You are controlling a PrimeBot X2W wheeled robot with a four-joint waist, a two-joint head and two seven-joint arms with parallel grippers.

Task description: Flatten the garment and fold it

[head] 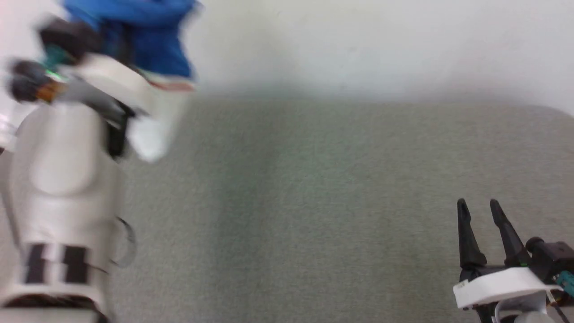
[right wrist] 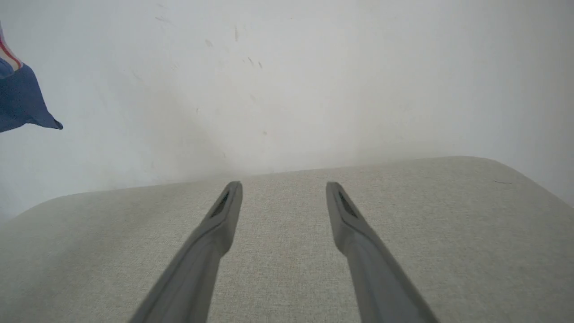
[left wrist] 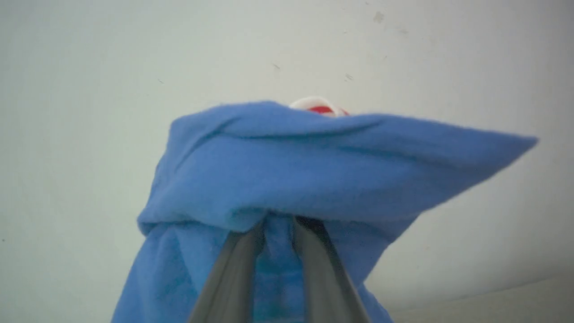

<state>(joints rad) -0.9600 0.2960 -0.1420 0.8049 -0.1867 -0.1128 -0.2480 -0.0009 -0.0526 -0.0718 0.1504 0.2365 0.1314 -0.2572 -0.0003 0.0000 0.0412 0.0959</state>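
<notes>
On my feed the left fingers (left wrist: 242, 269) are clenched on the garment (left wrist: 314, 170). Their tips are buried in bright blue cloth that bunches over them and hangs down on both sides. A bit of red-striped white trim (left wrist: 319, 106) peeks over the fold just beyond the tips. From the head camera I see that arm's pale forearm (head: 63, 170) raised and badly blurred, with the blue bundle at its far end, held up in front of the white wall (head: 358, 45). With that blur I cannot tell which part of the shirt is pinched. The right fingers (right wrist: 215, 233) are released and spread wide with nothing between them. They point across the grey woven top of the bench (right wrist: 448, 233) toward the wall. On their wrist camera a dark blue corner of the garment, with a sliver of striped trim above it, shows far off to their left and higher than their tips, well apart from them and hanging in the air against the wall.
</notes>
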